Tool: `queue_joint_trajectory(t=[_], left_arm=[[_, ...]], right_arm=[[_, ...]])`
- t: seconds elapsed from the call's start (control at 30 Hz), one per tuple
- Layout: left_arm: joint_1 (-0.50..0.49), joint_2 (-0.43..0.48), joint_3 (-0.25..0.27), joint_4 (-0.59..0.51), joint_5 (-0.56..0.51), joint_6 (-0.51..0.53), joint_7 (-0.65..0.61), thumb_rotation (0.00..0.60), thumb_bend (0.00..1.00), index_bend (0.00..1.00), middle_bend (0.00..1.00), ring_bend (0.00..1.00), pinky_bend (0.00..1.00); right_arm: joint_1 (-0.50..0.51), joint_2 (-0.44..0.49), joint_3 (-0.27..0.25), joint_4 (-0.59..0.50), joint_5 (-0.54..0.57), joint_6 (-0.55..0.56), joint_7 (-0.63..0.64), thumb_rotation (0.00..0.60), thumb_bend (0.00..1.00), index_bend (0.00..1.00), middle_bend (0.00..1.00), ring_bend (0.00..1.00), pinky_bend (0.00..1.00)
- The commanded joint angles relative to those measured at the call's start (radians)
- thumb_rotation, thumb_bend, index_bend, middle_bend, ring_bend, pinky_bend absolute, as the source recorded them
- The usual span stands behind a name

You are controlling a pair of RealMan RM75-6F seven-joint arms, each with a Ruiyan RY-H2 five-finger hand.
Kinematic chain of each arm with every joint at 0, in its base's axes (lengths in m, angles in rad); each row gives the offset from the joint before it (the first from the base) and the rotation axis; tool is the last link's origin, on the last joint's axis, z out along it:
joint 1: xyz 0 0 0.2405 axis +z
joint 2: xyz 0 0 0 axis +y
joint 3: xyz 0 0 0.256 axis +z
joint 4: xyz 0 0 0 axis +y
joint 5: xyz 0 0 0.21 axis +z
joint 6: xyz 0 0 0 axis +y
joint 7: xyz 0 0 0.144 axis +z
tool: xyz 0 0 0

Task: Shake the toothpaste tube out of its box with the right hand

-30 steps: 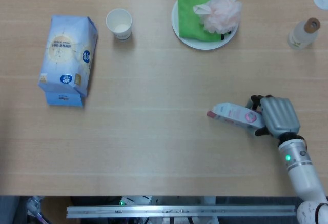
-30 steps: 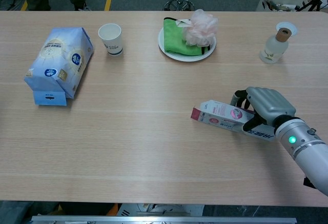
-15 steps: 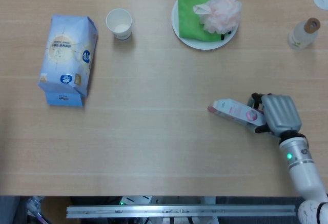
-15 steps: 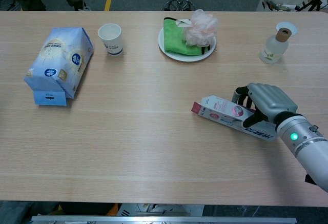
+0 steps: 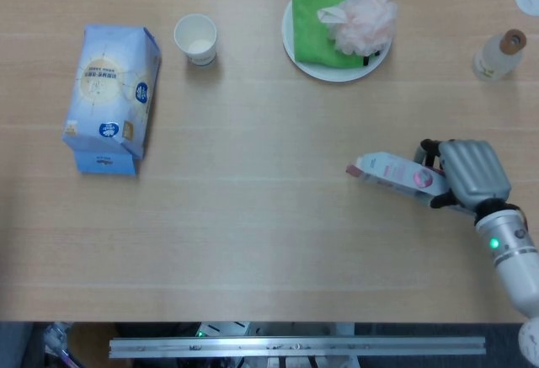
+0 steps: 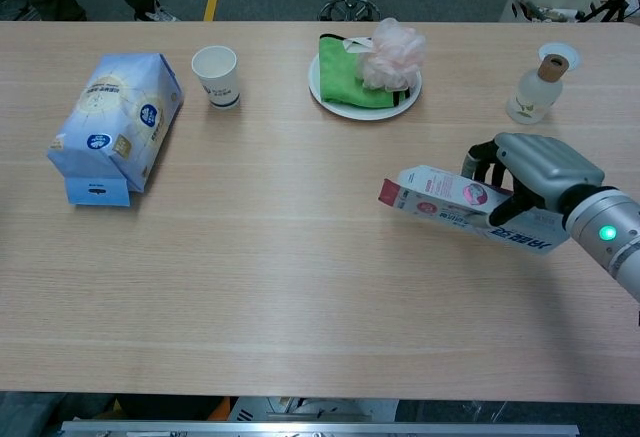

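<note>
My right hand [image 5: 472, 174] [image 6: 540, 182] grips the right end of the toothpaste box [image 5: 392, 173] [image 6: 455, 205], a white and pink carton. The box lies nearly level, its free end pointing left, and in the chest view it hangs a little above the table. No tube shows outside the box. My left hand is in neither view.
A blue and white bag [image 5: 109, 94] lies at the left, with a paper cup [image 5: 196, 38] beside it. At the back stands a white plate [image 5: 296, 46] with a green cloth and a pink bath puff. A small bottle [image 5: 497, 55] stands at the far right.
My right hand has lifted the box and carried it a little to the right and up. The box's left end has come off the table.
</note>
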Motion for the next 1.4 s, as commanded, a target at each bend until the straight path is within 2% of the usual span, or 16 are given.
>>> queue_joint_trajectory(t=[0.03, 0.3, 0.57, 0.93, 1.17, 1.4], left_arm=[[-0.001, 0.0, 0.0, -0.001, 0.001, 0.0, 0.002, 0.6, 0.12, 0.4, 0.37, 0.37, 0.53], [-0.002, 0.004, -0.002, -0.012, 0.005, 0.004, 0.011, 0.6, 0.12, 0.4, 0.37, 0.37, 0.53], [-0.004, 0.0, -0.003, -0.015, 0.008, 0.006, 0.02, 0.6, 0.12, 0.4, 0.37, 0.37, 0.53], [-0.003, 0.001, -0.003, -0.019, 0.006, 0.007, 0.023, 0.6, 0.12, 0.4, 0.37, 0.37, 0.53], [-0.002, 0.003, -0.002, -0.02, 0.005, 0.007, 0.022, 0.6, 0.12, 0.4, 0.37, 0.37, 0.53], [0.0, 0.003, 0.0, -0.022, 0.007, 0.01, 0.028, 0.6, 0.12, 0.4, 0.37, 0.37, 0.53]], right_arm=[[0.049, 0.077, 0.015, -0.088, 0.074, -0.004, -0.094, 0.6, 0.25, 0.53, 0.56, 0.48, 0.58], [0.16, 0.218, 0.024, -0.235, 0.251, 0.042, -0.302, 0.6, 0.25, 0.53, 0.56, 0.49, 0.58], [0.277, 0.296, 0.013, -0.3, 0.401, 0.052, -0.426, 0.6, 0.26, 0.54, 0.56, 0.49, 0.58], [0.411, 0.343, -0.025, -0.313, 0.539, 0.018, -0.495, 0.6, 0.27, 0.54, 0.56, 0.49, 0.58], [0.48, 0.366, -0.044, -0.341, 0.578, 0.038, -0.528, 0.6, 0.27, 0.55, 0.57, 0.49, 0.58], [0.571, 0.372, -0.081, -0.372, 0.667, 0.084, -0.625, 0.6, 0.27, 0.55, 0.57, 0.49, 0.58]])
